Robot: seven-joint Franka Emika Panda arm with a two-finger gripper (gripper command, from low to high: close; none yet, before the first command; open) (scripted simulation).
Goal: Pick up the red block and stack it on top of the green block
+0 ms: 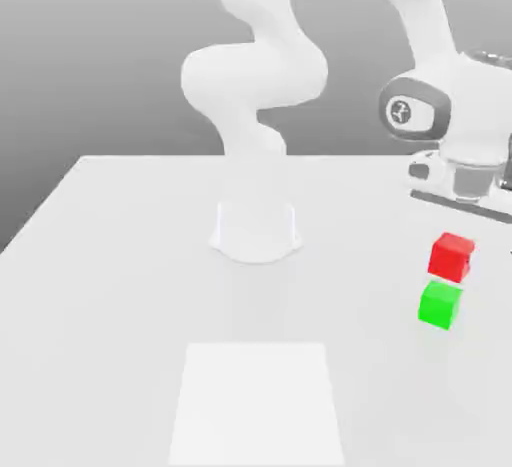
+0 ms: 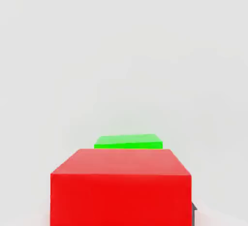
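- On the exterior view's right we see the red block point(image 1: 452, 255) hanging in the air, directly under the arm's hand, clear of the white table point(image 1: 120, 285).
- The gripper point(image 1: 466, 205) sits just above the red block; its fingertips are hard to make out there, yet the cube stays aloft beneath it, so we read the jaws as clamped shut on the red block.
- The green block point(image 1: 440, 305) rests on the table just below the red one and slightly toward the exterior view's left; we see a narrow gap between the two, so they are near but not touching.
- From the hand view the red block point(image 2: 121, 191) looms close to the lens, with the green block point(image 2: 128, 142) peeking out beyond its far edge against the pale table.
- A dark sliver of a finger point(image 2: 194, 213) shows beside the red cube's lower corner.
- The arm's white base point(image 1: 256, 225) stands at mid-table, well apart from both cubes, and a paler square patch point(image 1: 258, 405) marks the near tabletop.
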